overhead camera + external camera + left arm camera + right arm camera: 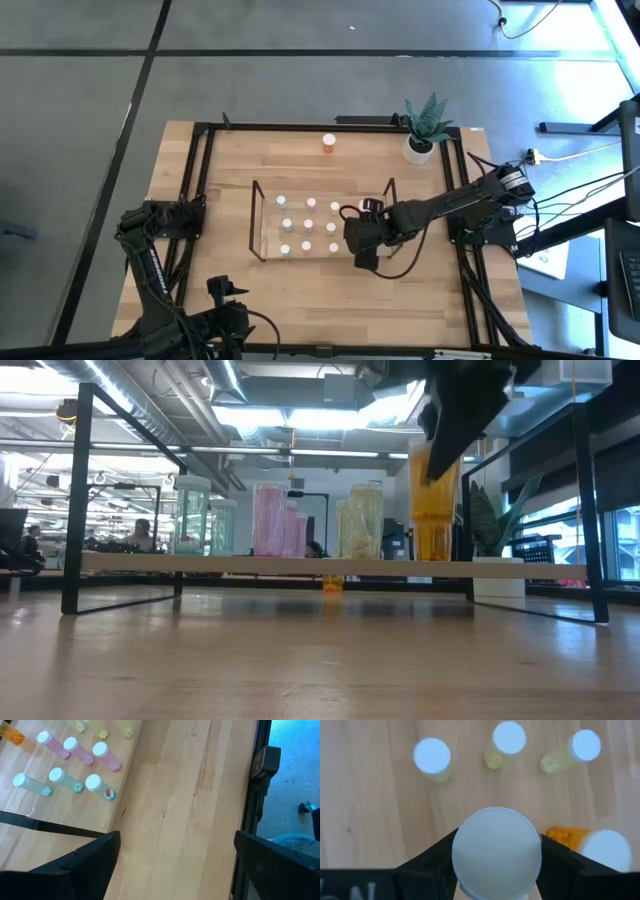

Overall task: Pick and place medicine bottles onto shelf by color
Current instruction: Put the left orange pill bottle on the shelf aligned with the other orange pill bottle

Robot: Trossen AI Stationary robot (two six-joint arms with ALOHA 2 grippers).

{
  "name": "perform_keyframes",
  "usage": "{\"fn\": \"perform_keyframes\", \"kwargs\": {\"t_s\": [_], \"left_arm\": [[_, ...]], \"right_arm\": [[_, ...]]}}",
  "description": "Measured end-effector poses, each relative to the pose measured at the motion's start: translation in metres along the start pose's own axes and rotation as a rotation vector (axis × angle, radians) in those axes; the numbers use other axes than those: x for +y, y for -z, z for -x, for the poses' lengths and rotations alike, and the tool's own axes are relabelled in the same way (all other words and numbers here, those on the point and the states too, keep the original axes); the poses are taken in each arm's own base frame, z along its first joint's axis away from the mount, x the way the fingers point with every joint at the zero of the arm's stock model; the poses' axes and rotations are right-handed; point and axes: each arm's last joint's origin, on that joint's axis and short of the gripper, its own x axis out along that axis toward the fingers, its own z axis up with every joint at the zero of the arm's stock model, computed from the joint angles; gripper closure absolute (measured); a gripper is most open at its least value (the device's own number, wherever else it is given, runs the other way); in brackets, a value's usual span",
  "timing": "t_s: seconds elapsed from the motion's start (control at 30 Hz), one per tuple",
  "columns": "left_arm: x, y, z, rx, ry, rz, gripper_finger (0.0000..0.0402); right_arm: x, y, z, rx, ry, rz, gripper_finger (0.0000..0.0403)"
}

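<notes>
The right gripper (362, 235) hangs over the shelf's (258, 222) end nearest the plant pot (420, 148), its fingers closed around an orange bottle (432, 510) by the white cap (496, 852). One more orange bottle (328, 143) stands beyond the shelf. The left gripper (175, 865) waits wide open, holding nothing, near the shelf's other end

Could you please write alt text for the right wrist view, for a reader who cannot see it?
The right gripper is shut on a white-capped bottle, seen from directly above. Beyond it, three yellowish bottles and one orange bottle, all white-capped, stand on a light wooden surface.
</notes>
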Motion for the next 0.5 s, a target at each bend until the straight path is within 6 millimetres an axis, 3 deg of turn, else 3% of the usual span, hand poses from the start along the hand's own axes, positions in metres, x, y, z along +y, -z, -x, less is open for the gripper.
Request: {"fn": "perform_keyframes", "kwargs": {"t_s": [0.27, 0.5], "left_arm": [[0.0, 0.0, 0.0, 0.0, 0.0, 0.0, 0.0017], [0.0, 0.0, 0.0, 0.0, 0.0, 0.0, 0.0017]], "right_arm": [[-0.002, 0.013, -0.026, 0.005, 0.013, 0.015, 0.0196], [-0.003, 0.018, -0.031, 0.025, 0.024, 0.018, 0.0196]]}}
